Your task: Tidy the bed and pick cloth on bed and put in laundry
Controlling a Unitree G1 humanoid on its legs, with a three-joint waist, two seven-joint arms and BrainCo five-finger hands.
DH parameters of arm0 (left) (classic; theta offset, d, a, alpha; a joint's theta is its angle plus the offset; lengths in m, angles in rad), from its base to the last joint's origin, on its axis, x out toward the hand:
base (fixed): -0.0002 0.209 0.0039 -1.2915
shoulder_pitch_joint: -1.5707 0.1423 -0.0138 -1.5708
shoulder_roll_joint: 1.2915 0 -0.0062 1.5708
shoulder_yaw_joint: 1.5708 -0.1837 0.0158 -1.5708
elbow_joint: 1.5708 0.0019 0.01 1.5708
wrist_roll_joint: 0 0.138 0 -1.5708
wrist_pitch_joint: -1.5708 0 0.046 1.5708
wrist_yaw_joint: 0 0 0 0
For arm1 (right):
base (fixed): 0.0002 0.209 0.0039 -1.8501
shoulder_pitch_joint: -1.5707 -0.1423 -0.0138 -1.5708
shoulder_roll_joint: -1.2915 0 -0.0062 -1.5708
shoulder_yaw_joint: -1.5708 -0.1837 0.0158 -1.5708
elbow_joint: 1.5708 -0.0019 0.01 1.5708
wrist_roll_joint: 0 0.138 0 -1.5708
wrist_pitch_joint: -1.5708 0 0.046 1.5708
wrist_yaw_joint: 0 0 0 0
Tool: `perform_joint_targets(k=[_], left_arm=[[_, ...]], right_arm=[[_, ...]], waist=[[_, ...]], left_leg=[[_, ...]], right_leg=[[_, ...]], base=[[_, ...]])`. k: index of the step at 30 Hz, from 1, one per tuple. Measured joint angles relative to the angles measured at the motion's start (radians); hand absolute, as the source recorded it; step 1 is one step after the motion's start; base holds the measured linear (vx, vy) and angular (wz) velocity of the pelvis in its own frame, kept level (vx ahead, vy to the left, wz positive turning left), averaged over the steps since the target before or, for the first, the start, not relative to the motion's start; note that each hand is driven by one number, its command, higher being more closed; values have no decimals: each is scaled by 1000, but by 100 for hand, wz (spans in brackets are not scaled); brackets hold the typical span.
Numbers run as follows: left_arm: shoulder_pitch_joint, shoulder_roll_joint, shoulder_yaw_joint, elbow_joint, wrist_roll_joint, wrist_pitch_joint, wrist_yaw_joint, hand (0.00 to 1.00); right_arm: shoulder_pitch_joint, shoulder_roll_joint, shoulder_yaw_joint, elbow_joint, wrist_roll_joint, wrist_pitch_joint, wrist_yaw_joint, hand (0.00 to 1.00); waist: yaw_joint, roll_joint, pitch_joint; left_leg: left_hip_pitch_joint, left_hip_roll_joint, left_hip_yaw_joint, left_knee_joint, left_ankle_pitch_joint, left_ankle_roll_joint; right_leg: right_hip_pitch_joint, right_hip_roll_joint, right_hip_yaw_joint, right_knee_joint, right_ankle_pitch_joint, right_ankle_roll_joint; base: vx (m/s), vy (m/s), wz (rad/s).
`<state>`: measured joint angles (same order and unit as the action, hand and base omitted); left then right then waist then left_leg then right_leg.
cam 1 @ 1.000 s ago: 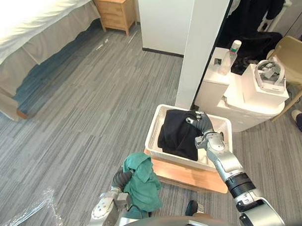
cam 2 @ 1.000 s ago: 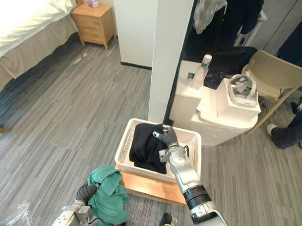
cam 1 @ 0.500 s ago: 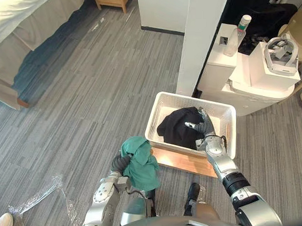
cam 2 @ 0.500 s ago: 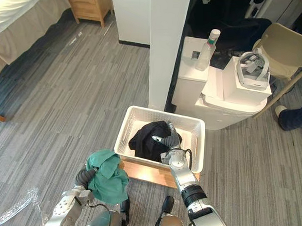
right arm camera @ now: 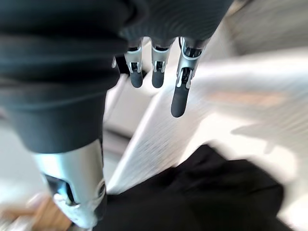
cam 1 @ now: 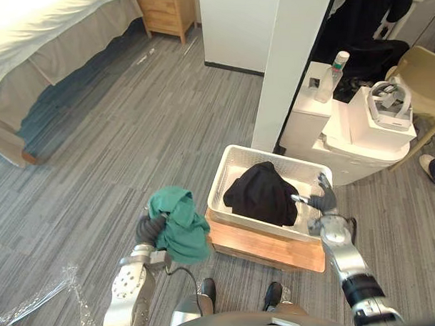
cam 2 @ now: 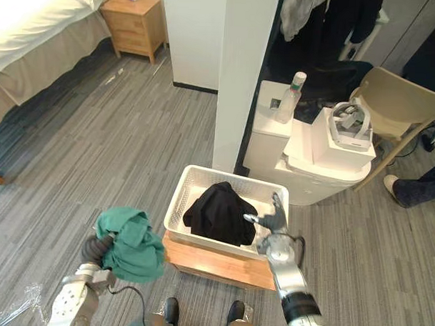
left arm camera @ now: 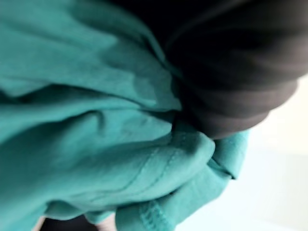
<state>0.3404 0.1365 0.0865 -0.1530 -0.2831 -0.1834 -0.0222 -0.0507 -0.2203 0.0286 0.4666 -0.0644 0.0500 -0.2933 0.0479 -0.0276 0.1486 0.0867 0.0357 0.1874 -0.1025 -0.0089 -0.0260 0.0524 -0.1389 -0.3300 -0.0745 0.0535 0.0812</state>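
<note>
Grey plank floor [cam 1: 119,117] runs from the bed [cam 1: 36,35] at its far left corner to a white basket [cam 1: 218,181] on a low wooden board [cam 1: 268,249] close to us. We judge the board raises the basket so that laundry can be dropped in without a deep reach.

From the left eye, a black cloth [cam 1: 263,194] lies heaped in the basket's middle, already delivered. Our right hand [cam 1: 322,204] hovers at the basket's right rim, apart from that cloth, spread wide and holding nothing. Our left hand [cam 1: 148,231] carries a green cloth [cam 1: 176,220] bunched above the floor, near the board's left edge and outside the basket. We judge it goes in next.

From the right eye, the green cloth [cam 2: 129,242] hangs left of the basket [cam 2: 177,204] with a gap between them.

On the left wrist, green folds press close against the hand's dark cover. The grip is buried in them, so we cannot tell how the hand holds.

On the right wrist, straight fingers [right arm camera: 178,98] reach over the basket's wall with the thumb apart. The black cloth [right arm camera: 202,192] lies below, untouched, and we judge the hand is kept clear to leave room.
</note>
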Motion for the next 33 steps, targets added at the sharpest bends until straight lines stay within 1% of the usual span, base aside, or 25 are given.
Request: perform_joint_targets(k=[2, 3, 4, 6, 7, 10, 11, 13, 14, 15, 17, 18, 19, 21, 22, 23, 24, 26, 28, 30, 32, 33], left_arm=[[-14, 6, 4, -85, 0, -46, -3, 100], [-21, 8, 4, -104, 0, -58, -4, 100], [-51, 14, 4, -138, -2, -76, -10, 100], [-101, 33, -13, -141, -5, -95, -17, 100], [-128, 45, -24, -141, -12, -103, -24, 100], [-180, 49, -69, -141, -11, -111, -26, 100], [-198, 49, -102, -141, -11, -114, -24, 100], [-224, 47, -146, -142, -2, -118, -20, 100], [-255, 46, -174, -143, 1, -118, -15, 100], [-268, 45, -180, -143, 1, -118, -14, 100], [-314, 46, -196, -143, 6, -118, -9, 100], [-337, 46, -203, -143, 42, -118, 6, 100], [-349, 46, -206, -143, 45, -118, 11, 100], [-403, 42, -216, -136, 78, -115, 34, 100], [-431, 42, -217, -127, 88, -110, 50, 100], [-448, 42, -217, -114, 97, -108, 56, 100], [-479, 43, -216, -80, 115, -102, 73, 100], [-524, 43, -214, -9, 137, -81, 97, 100], [-561, 44, -213, 84, 154, -41, 116, 100], [-564, 44, -213, 115, 156, -22, 119, 100], [-564, 43, -213, 152, 159, -13, 130, 100], [-565, 42, -212, 173, 172, 5, 140, 100]], right_arm=[[63, 0, -39, 3, 1, 12, -4, 0], [78, 0, -45, 6, 1, 19, -3, 0], [106, 3, -60, 37, 1, 22, 3, 0], [147, 11, -60, 84, 2, 23, 19, 0], [175, 23, -56, 107, 2, 23, 33, 0], [236, 59, -49, 153, 2, 23, 54, 0], [271, 74, -34, 170, 2, 23, 58, 0], [317, 95, -18, 192, 2, 23, 71, 0], [346, 106, -7, 204, 2, 22, 89, 0], [353, 112, -12, 207, 2, 20, 96, 0], [376, 117, -21, 224, 1, 17, 115, 0], [393, 121, -25, 237, 0, 6, 129, 0], [406, 121, -25, 244, 1, -1, 135, 0], [426, 129, -41, 265, 2, -24, 147, 0], [433, 130, -48, 278, 15, -39, 159, 0], [438, 130, -58, 283, 29, -45, 164, 0], [443, 130, -77, 299, 53, -62, 174, 0], [444, 135, -108, 320, 72, -79, 194, 0], [449, 145, -156, 346, 70, -101, 215, 0], [455, 150, -183, 363, 70, -101, 225, 0], [470, 162, -218, 378, 70, -101, 234, 0], [485, 169, -237, 380, 72, -101, 245, 0]], waist=[[-10, 4, -33], [-13, 6, -42], [-24, 10, -53], [-41, 13, -64], [-37, 13, -76], [-47, 17, -84], [-52, 20, -92], [-67, 26, -106], [-82, 26, -113], [-86, 26, -116], [-103, 22, -124], [-111, 23, -130], [-115, 17, -138], [-129, 12, -143], [-142, 10, -144], [-141, 12, -144], [-141, 18, -145], [-147, 24, -150], [-169, 24, -150], [-168, 24, -150], [-169, 23, -149], [-168, 23, -148]], left_leg=[[4, -1, 9, 0, 0, -2], [7, -1, 15, 1, 2, 0], [24, -2, 23, 6, 4, 2], [47, -1, 40, 6, 1, -3], [57, 0, 65, 5, -2, -7], [74, 2, 99, 0, -20, -10], [85, 6, 128, -1, -38, -3], [103, 22, 222, 0, -45, -5], [119, 26, 258, -1, -47, -7], [124, 27, 268, -1, -49, -8], [141, 34, 301, -1, -55, -15], [144, 40, 322, -1, -59, -21], [144, 44, 340, -1, -61, -23], [153, 62, 400, -1, -58, -37], [160, 67, 418, 0, -57, -46], [165, 68, 428, 0, -56, -52], [175, 71, 446, 0, -57, -62], [178, 71, 462, 0, -54, -61], [178, 71, 472, 1, -56, -64], [178, 71, 493, 2, -59, -68], [177, 71, 501, 5, -60, -69], [176, 71, 511, 5, -62, -73]], right_leg=[[0, -1, 9, 0, 1, 1], [0, -1, 13, 0, 1, 1], [14, -1, 18, -1, 2, 2], [34, 0, 23, -1, 2, 2], [35, 2, 43, -1, 2, 2], [43, 3, 63, 0, 2, 2], [44, 5, 76, 1, 3, 4], [46, 5, 93, 8, 3, 4], [42, 9, 119, 14, 3, 4], [42, 11, 128, 15, 3, 4], [40, 21, 154, 19, 3, 4], [33, 28, 172, 19, 1, 1], [28, 31, 181, 20, 0, 0], [24, 41, 184, 20, -3, -6], [25, 47, 199, 21, -6, -9], [25, 50, 207, 21, -6, -10], [26, 55, 221, 20, -7, -12], [23, 59, 235, 17, -7, -12], [19, 61, 242, 14, -7, -12], [9, 66, 263, 13, -7, -12], [3, 68, 270, 13, -7, -11], [-2, 70, 278, 13, -7, -11]], base=[[40, 23, -10], [78, 23, -18], [71, 15, -10], [30, 12, -14], [-11, 9, -29], [-52, 0, -28], [-62, 9, -29], [-33, 13, -35], [-26, 11, -43], [-33, 6, -49], [-25, -7, -44], [-9, -15, -47], [16, -21, -36], [51, -39, -18], [45, -35, -19], [44, -14, -35], [41, -5, -37], [38, -6, -25], [28, -10, -12], [13, -1, -26], [12, -9, -20], [4, -11, -15]])
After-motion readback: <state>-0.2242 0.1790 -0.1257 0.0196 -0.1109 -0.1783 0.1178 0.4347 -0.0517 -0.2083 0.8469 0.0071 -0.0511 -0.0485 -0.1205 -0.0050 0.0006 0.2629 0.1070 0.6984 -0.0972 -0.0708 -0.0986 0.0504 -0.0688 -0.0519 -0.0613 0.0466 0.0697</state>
